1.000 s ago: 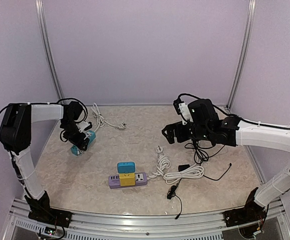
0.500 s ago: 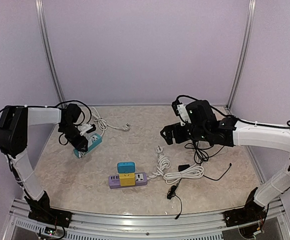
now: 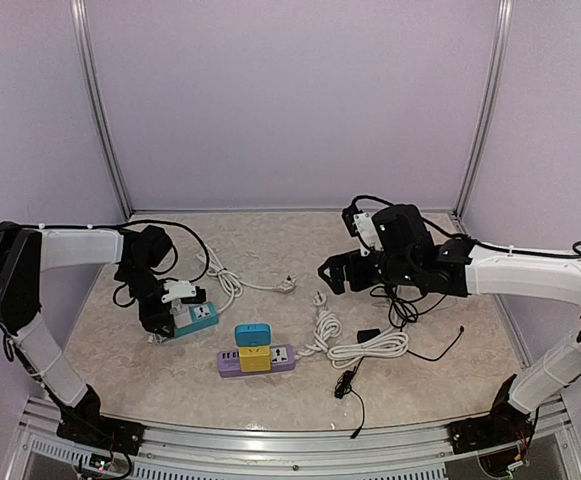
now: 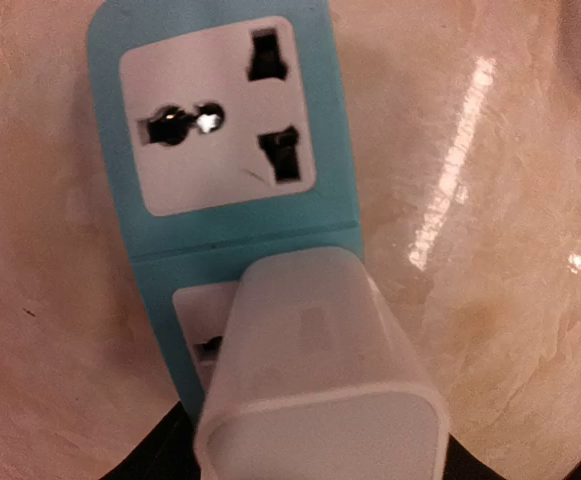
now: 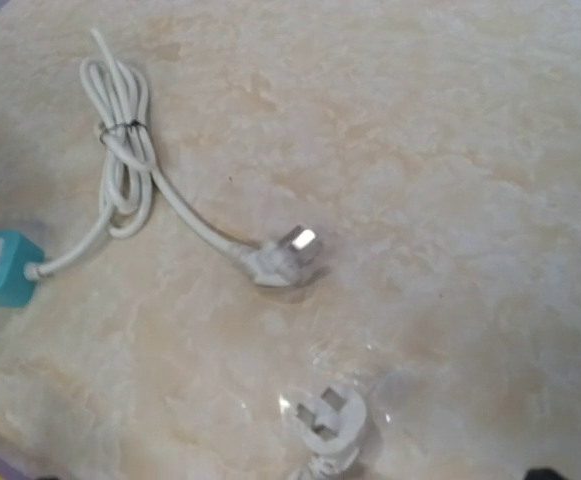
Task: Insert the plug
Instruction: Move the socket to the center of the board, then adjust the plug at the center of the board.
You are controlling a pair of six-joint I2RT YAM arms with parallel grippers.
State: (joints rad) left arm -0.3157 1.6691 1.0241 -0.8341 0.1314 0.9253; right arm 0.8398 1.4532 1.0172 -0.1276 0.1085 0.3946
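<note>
A teal power strip (image 3: 198, 318) lies on the table left of centre, and its empty socket (image 4: 215, 115) faces the left wrist camera. A white adapter (image 4: 315, 375) sits in its other socket. My left gripper (image 3: 166, 305) is at the strip's left end, opening around the adapter, with its fingers almost hidden. The strip's white cord ends in a loose flat plug (image 3: 290, 284), also in the right wrist view (image 5: 290, 255). A second, round white three-pin plug (image 5: 325, 420) lies close by (image 3: 318, 298). My right gripper (image 3: 336, 272) hovers open and empty above both plugs.
A purple strip (image 3: 280, 360) carrying a yellow adapter (image 3: 254, 359) and a blue adapter (image 3: 253, 334) lies near the front centre. A coiled white cord (image 3: 365, 347) and black cables (image 3: 402, 308) with a black adapter (image 3: 368, 334) lie to the right. Frame posts stand at the back corners.
My left gripper has brought the teal strip right and toward the front, trailing its cord and plug toward the centre. My right gripper has shifted slightly left.
</note>
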